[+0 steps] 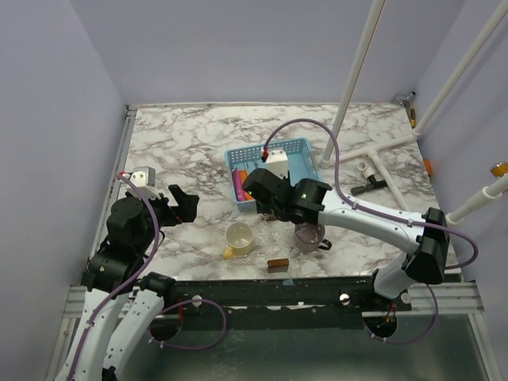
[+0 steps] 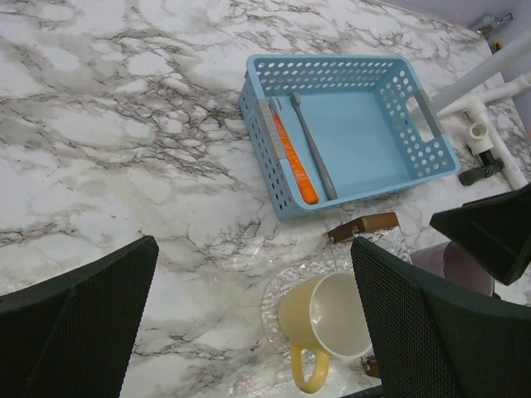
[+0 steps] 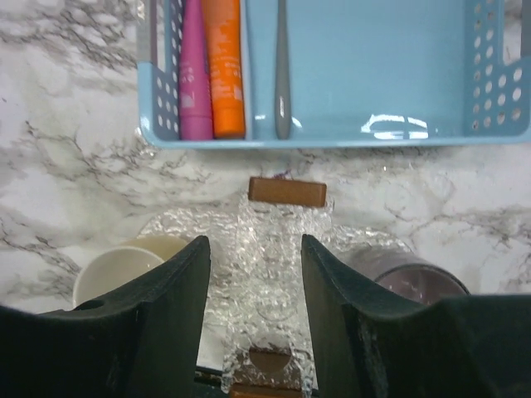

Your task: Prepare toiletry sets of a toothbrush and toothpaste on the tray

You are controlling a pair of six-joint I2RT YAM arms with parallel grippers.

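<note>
Toothpaste (image 3: 224,66) and toothbrush (image 3: 282,66) are lying side by side in the tray (image 3: 373,143); left end effector (image 2: 253,249) and right end effector (image 3: 255,257) are hovering, fingers spread apart.

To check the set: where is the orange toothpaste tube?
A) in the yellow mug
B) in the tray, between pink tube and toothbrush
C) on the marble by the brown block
B: the orange tube lies in the tray, pink tube on one side, toothbrush on the other.
</note>
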